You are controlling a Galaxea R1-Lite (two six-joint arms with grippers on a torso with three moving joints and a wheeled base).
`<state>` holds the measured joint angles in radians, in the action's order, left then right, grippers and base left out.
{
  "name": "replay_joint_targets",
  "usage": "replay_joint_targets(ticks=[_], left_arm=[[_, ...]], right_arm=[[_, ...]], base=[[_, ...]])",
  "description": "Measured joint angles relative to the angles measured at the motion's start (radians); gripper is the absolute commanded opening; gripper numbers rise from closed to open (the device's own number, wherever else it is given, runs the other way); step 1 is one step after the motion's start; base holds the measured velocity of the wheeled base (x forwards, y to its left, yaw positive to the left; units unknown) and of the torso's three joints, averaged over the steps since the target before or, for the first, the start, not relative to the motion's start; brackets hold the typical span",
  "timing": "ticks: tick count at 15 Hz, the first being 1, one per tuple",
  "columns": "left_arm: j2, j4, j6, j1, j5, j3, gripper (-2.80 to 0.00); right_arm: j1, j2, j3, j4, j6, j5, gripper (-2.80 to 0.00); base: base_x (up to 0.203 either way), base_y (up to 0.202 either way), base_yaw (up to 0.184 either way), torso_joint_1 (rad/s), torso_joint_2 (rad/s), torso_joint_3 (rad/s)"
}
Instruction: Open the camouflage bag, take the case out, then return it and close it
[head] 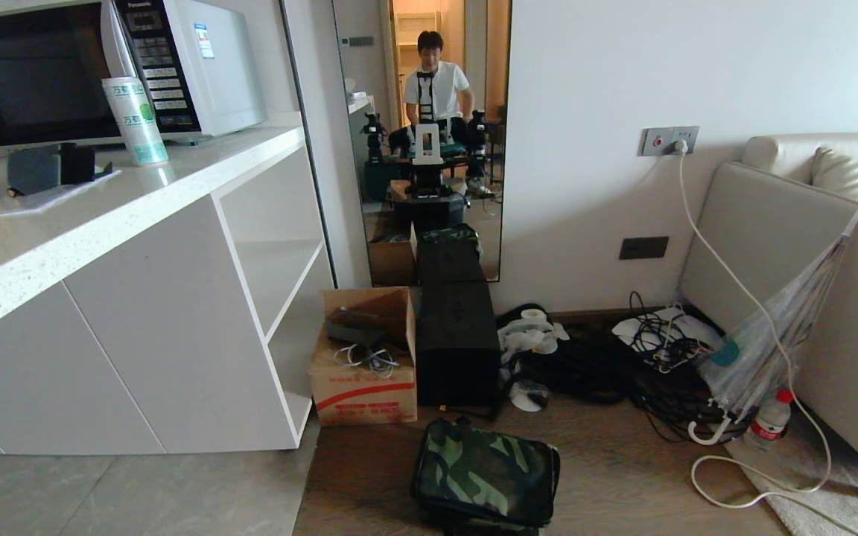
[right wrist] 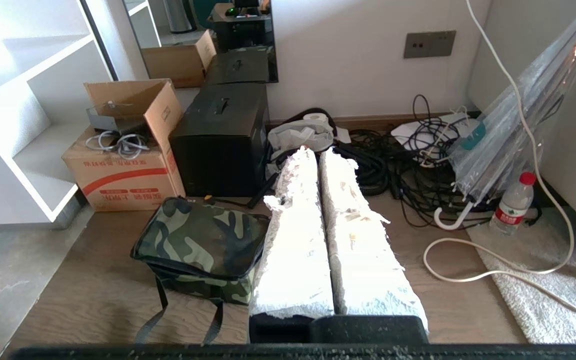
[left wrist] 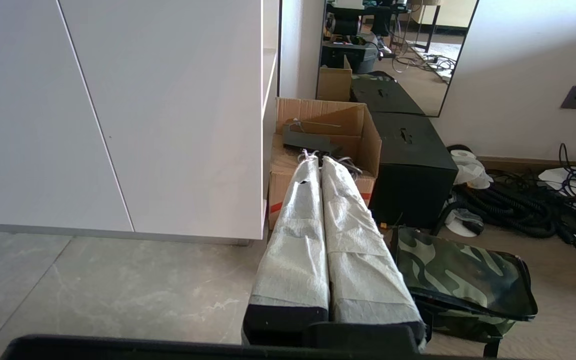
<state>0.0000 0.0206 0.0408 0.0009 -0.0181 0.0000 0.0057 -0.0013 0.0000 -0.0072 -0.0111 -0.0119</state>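
The camouflage bag (head: 485,473) lies flat on the wooden floor at the bottom middle of the head view, lid down, its black straps trailing toward me. The case is hidden. Neither arm shows in the head view. My left gripper (left wrist: 316,157) hangs tilted above the floor to the left of the camouflage bag (left wrist: 463,277), its white-wrapped fingers pressed together with nothing between them. My right gripper (right wrist: 314,152) is likewise shut and empty, held to the right of the camouflage bag (right wrist: 200,237) and apart from it.
Behind the bag stand a brown cardboard box (head: 366,357) and a tall plain black box (head: 457,342). A cable tangle (head: 623,365), an umbrella (head: 779,327), a water bottle (head: 771,417) and a sofa fill the right. A white cabinet (head: 138,335) is on the left. A wall mirror (head: 429,141) reflects a person.
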Motion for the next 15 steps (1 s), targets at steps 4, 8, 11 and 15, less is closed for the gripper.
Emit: replay_joint_targets(ticks=[4,8,11,15], left_arm=[[0.0,0.0,0.0,0.0,0.0,0.0,-2.8],[0.0,0.0,0.0,0.0,0.0,0.0,-2.8],[0.0,0.0,0.0,-0.001,0.0,0.0,-2.8],[0.0,0.0,0.0,0.0,0.0,0.0,-2.8]], right_arm=[[0.0,0.0,0.0,0.0,0.001,0.0,-2.8],[0.0,0.0,0.0,0.0,0.0,0.0,-2.8],[0.0,0.0,0.0,0.0,0.0,0.0,-2.8],[0.0,0.0,0.0,0.0,0.0,0.0,-2.8]], base=[[0.0,0.0,0.0,0.0,0.0,0.0],[0.0,0.0,0.0,0.0,0.0,0.0],[0.0,0.0,0.0,0.0,0.0,0.0],[0.0,0.0,0.0,0.0,0.0,0.0]])
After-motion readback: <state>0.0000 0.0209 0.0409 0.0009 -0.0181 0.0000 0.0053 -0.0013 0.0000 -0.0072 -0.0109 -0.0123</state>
